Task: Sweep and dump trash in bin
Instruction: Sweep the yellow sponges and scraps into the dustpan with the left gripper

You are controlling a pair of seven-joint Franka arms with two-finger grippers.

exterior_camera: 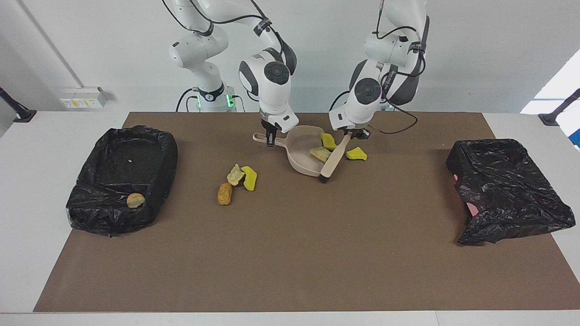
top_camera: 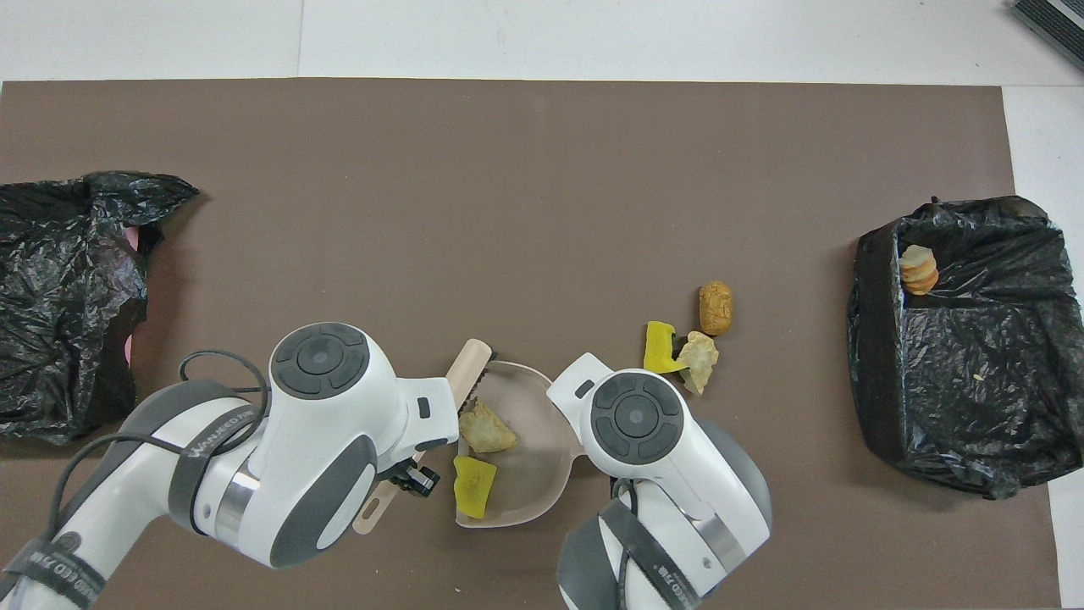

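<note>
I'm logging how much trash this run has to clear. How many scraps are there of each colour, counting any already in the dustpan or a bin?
Yellow sponge chunks: 3
Pale beige lumps: 3
Orange-brown oblong lump: 1
Total: 7

Two trash scraps (exterior_camera: 321,154) in dustpan (exterior_camera: 301,167), four on mat, one in bin (exterior_camera: 113,181)

High facing and overhead views, shared table (exterior_camera: 290,253).
</note>
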